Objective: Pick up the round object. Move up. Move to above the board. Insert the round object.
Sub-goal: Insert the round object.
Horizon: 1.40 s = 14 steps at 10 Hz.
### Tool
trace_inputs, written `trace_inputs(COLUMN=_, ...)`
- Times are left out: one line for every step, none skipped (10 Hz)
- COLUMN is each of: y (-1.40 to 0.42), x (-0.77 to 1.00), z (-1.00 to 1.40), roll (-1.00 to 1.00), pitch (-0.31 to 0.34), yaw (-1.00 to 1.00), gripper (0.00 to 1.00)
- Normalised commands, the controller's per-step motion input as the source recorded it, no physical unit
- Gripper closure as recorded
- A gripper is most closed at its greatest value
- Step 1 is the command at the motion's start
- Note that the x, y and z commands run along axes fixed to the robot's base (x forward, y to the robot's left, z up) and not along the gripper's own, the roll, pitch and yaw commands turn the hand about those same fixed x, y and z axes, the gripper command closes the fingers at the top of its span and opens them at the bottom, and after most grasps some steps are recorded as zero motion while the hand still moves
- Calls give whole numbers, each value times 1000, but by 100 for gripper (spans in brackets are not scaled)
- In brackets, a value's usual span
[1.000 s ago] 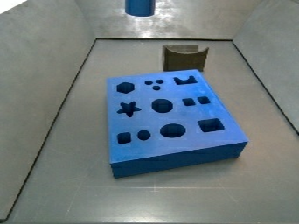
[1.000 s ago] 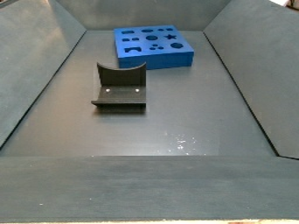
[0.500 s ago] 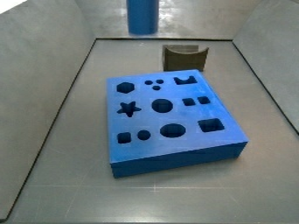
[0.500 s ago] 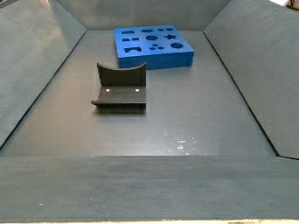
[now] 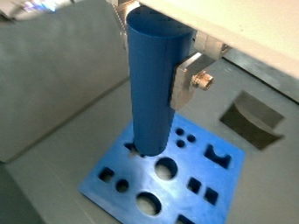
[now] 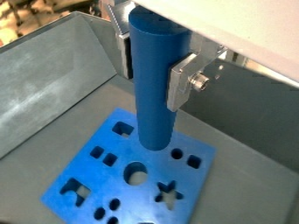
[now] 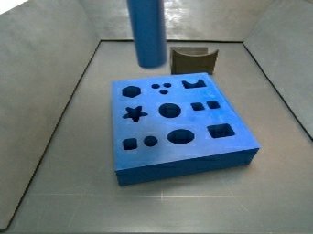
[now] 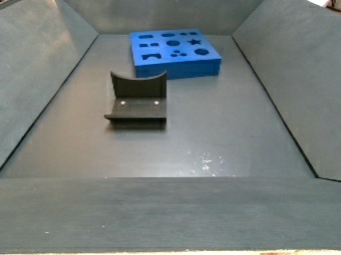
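The round object, a long blue peg (image 7: 148, 32), hangs upright from the top edge in a side view, its lower end above the far part of the board (image 7: 184, 151). The gripper (image 5: 158, 70) is shut on the peg (image 5: 156, 87); a silver finger (image 5: 190, 80) presses its side. In both wrist views the peg's tip is over the board (image 5: 122, 175), clear of its top. The gripper (image 6: 152, 70), the peg (image 6: 156, 96) and the board (image 6: 100, 179) also show in a wrist view. In a side view the board (image 8: 189, 67) lies at the far end; peg and gripper are out of that frame.
The fixture (image 8: 136, 102), a dark L-shaped bracket, stands on the grey floor mid-bin, and behind the board in a side view (image 7: 196, 59). It also shows in a wrist view (image 5: 251, 120). Sloping grey walls (image 7: 61, 101) enclose the floor.
The peg has come down: a second ago only its tip showed at the top edge of a side view, now most of its length is in frame. Board and fixture have not moved.
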Motion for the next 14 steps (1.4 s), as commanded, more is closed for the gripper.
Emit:
trace_inputs(y=169, x=689, z=0, roll=-209, pitch=-486, yaw=-206, gripper=100)
trace_inputs(y=-14, x=0, z=0, roll=3, pitch=0, yaw=0, gripper=100)
trace_inputs(y=0, x=129, z=-209, roll=0, pitch=-34, yaw=0, gripper=100)
trace_inputs(y=434, x=940, z=-411, roll=51, pitch=89, yaw=-271, gripper=100)
trace_inputs(y=231, x=680, z=-200, roll=74, pitch=151, yaw=-320, gripper=100)
trace_inputs(y=97, x=883, z=-126, roll=63, pitch=186, yaw=-189, gripper=100)
trace_inputs(y=369, x=734, z=-249, roll=0, pitch=0, yaw=-511, gripper=100)
trace_inputs(y=103, x=374, z=0, roll=0, pitch=220, yaw=-460, gripper=100)
trace_inputs(y=0, x=0, z=-43, roll=91, pitch=20, yaw=0, gripper=100)
trace_inputs(y=0, x=-3, z=-257, roll=171, pitch=0, yaw=-1000, gripper=100)
trace_inputs(y=0, x=29, z=-97, roll=0, pitch=74, yaw=-797, gripper=100)
trace_inputs(y=0, x=0, z=0, roll=14, pitch=0, yaw=0, gripper=100)
trace_inputs(y=17, x=269, z=-191, roll=331, pitch=326, yaw=-540, gripper=100)
trace_inputs(y=0, x=60, z=-137, roll=123, pitch=363, yaw=-671, gripper=100)
